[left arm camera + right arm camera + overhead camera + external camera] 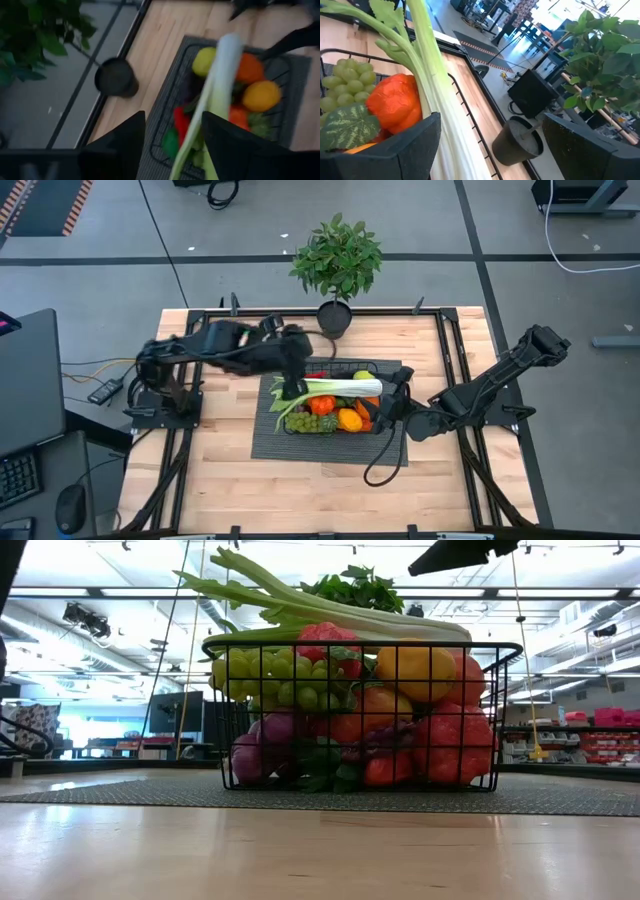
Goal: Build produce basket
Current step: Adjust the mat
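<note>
Leek laid across the full basket

Left gripper (291,392), jaws apart, straddled the leek's (335,388) green end over the basket (376,366); right gripper (393,402), jaws wide, waited at the basket's right end. A potted plant (337,260) stood behind on the tabletop (230,480).

A pale wooden table (300,490) with a black frame along its edges carries everything. A dark grey ribbed mat (262,442) lies flat near its middle, and the black wire-mesh basket (385,367) stands on that mat, filled with produce. At the far edge, a potted plant (337,258) in a black pot sits directly on the wood, just beyond the mat.
</note>
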Robot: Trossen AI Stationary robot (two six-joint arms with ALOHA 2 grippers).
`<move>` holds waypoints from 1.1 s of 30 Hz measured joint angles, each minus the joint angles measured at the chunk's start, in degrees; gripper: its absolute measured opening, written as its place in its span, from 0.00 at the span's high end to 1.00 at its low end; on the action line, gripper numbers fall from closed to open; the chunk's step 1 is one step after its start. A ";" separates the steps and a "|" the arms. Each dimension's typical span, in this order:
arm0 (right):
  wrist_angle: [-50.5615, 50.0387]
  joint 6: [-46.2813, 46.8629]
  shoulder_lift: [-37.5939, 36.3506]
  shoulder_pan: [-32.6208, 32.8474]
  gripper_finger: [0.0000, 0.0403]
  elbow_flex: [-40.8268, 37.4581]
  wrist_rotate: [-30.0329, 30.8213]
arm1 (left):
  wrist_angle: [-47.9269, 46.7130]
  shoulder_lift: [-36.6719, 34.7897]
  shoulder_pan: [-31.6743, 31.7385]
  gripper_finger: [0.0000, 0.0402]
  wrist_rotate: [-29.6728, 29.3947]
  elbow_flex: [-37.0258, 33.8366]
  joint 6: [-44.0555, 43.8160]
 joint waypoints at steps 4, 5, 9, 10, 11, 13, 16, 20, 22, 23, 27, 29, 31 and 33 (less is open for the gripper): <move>0.08 1.36 0.00 -0.06 0.13 0.01 -0.02 | 3.73 -2.37 -2.68 0.54 -3.61 -4.04 -0.22; 0.12 1.99 0.00 -0.08 0.13 0.01 -0.02 | 4.98 -3.06 -3.15 0.55 -4.72 -6.01 -0.61; 0.11 4.05 0.00 0.20 0.13 0.01 -0.02 | 8.72 -6.52 -4.41 0.58 -6.05 -17.09 -3.09; 0.09 4.46 0.00 0.35 0.13 -0.01 -0.02 | 9.66 -7.65 -4.62 0.59 -6.33 -20.33 -3.59; 0.12 4.69 0.00 0.45 0.13 0.01 -0.02 | 10.87 -9.09 -4.85 0.60 -7.01 -23.88 -4.54; 0.10 4.77 0.00 0.65 0.13 0.01 -0.02 | 12.75 -12.35 -5.17 0.61 -9.25 -31.22 -6.48; 0.10 5.07 0.00 0.72 0.13 0.01 1.23 | 15.22 -18.78 -4.76 0.63 -12.92 -41.74 -10.69; 0.51 5.03 0.00 0.66 0.13 0.01 2.40 | 23.21 -28.58 -4.09 0.65 -13.33 -54.63 -12.07; 0.92 4.61 0.00 0.09 0.13 0.01 2.40 | 29.32 -33.71 -4.05 0.66 -13.31 -60.85 -11.12; 1.37 4.48 0.00 -0.15 0.13 0.01 2.39 | 32.27 -36.22 -4.06 0.67 -13.19 -63.94 -10.43; 2.09 4.81 0.00 -1.58 0.13 0.01 0.85 | 43.95 -44.79 -4.10 0.68 -10.87 -76.92 -8.51; 2.09 5.68 0.00 -2.24 0.13 0.01 -1.07 | 49.44 -48.14 -4.08 0.68 -10.37 -83.67 -8.55; 2.09 6.60 0.00 -2.90 0.13 0.01 -2.85 | 54.74 -50.81 -4.08 0.68 -9.99 -90.13 -8.66; 2.09 7.24 0.00 -3.43 0.13 0.01 -3.72 | 60.28 -52.69 -4.12 0.68 -9.76 -95.62 -8.63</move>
